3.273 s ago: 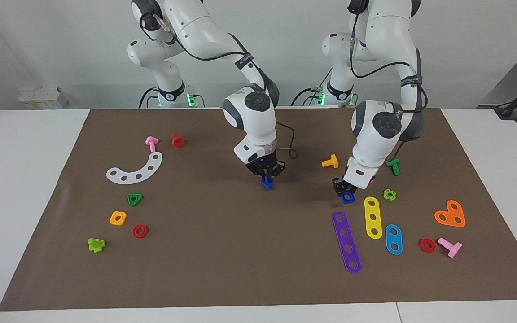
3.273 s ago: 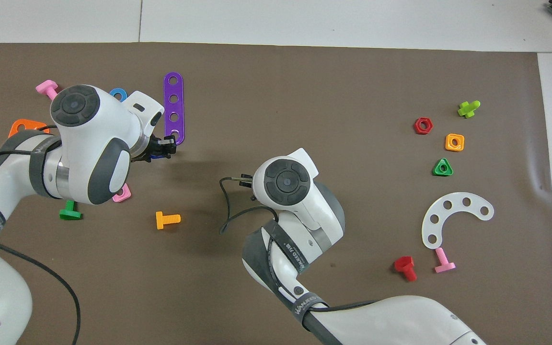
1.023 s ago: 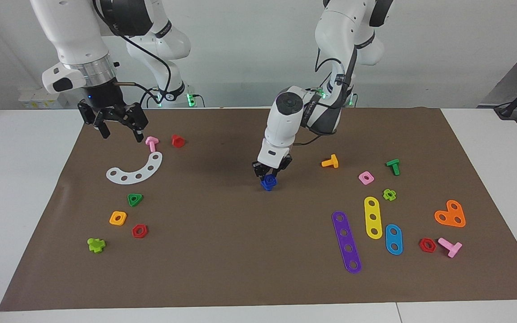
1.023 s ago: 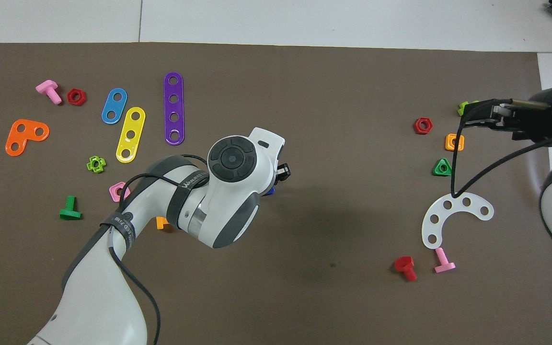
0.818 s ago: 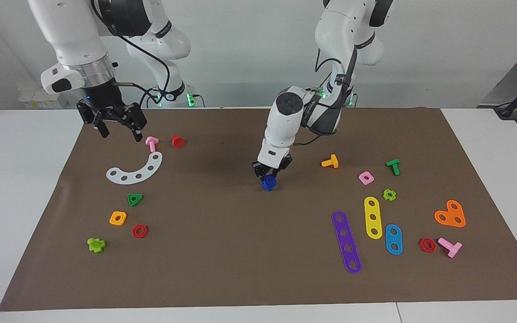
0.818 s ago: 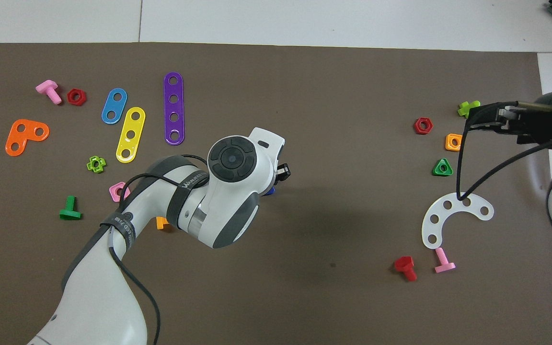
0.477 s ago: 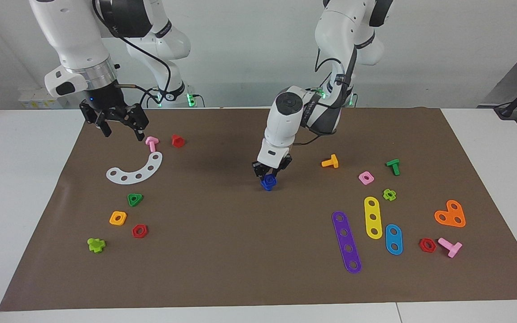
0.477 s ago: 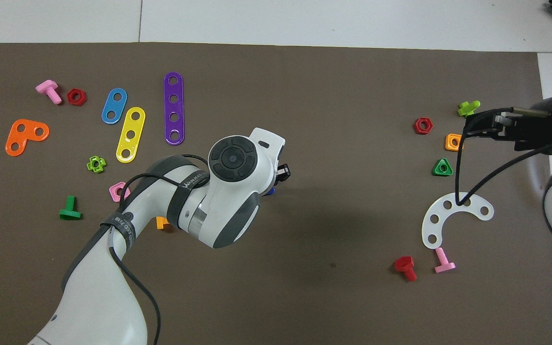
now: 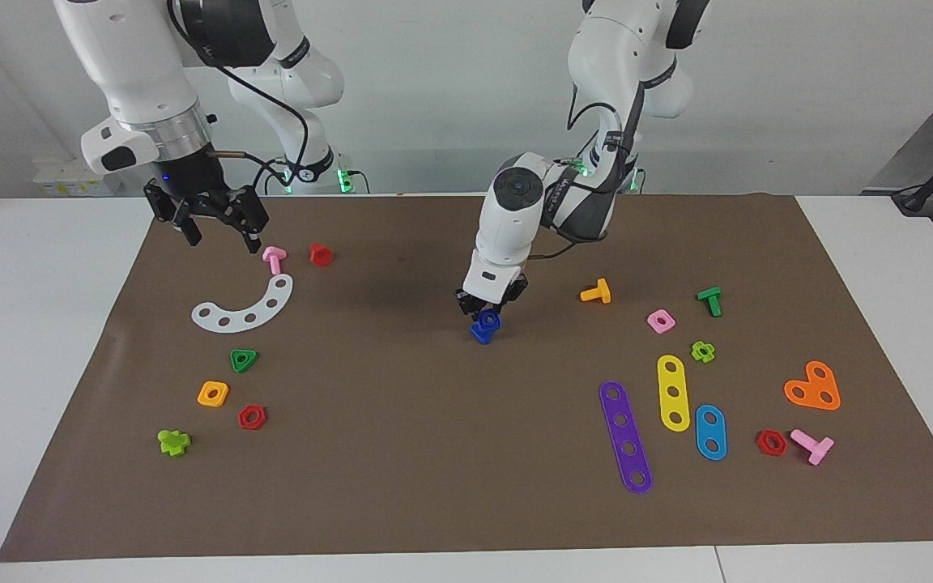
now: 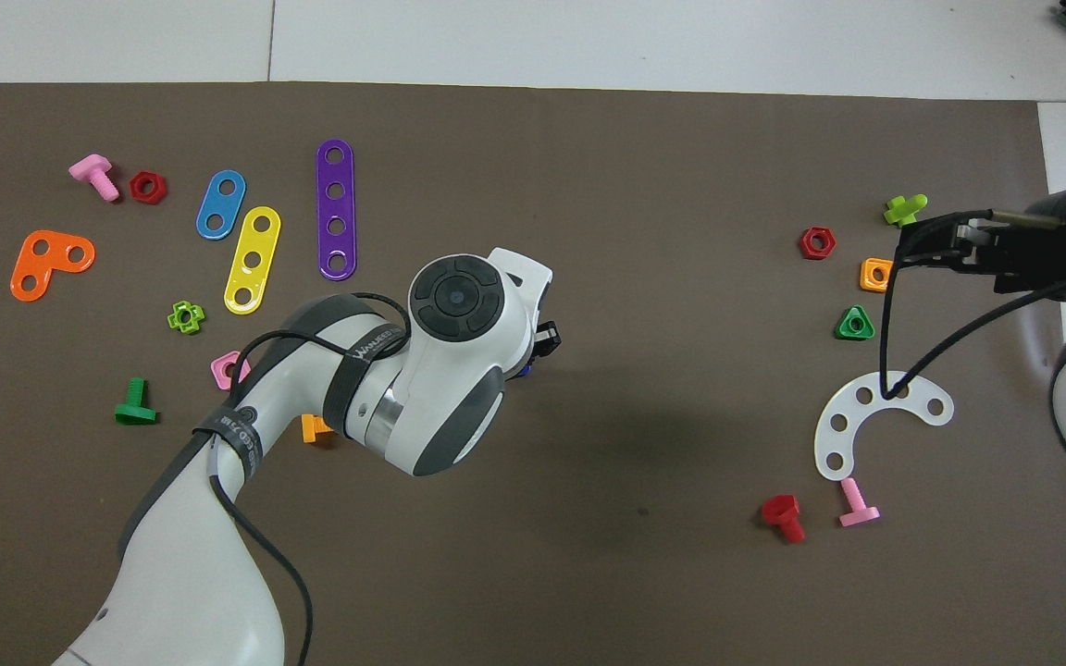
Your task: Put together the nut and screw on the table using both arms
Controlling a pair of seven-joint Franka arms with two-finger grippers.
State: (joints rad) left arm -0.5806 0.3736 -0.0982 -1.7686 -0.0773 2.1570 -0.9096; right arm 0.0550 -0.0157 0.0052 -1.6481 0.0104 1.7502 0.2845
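Where white table (image 9: pixel 29 340) shows, brown mat (image 9: pixel 402 453) ends.

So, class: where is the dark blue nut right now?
In the facing view the dark blue nut is at the middle of the brown mat, on the blue screw, gripped by the left gripper.

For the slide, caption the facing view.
Left gripper shut on the nut above the screw mid-mat; right gripper waits open.
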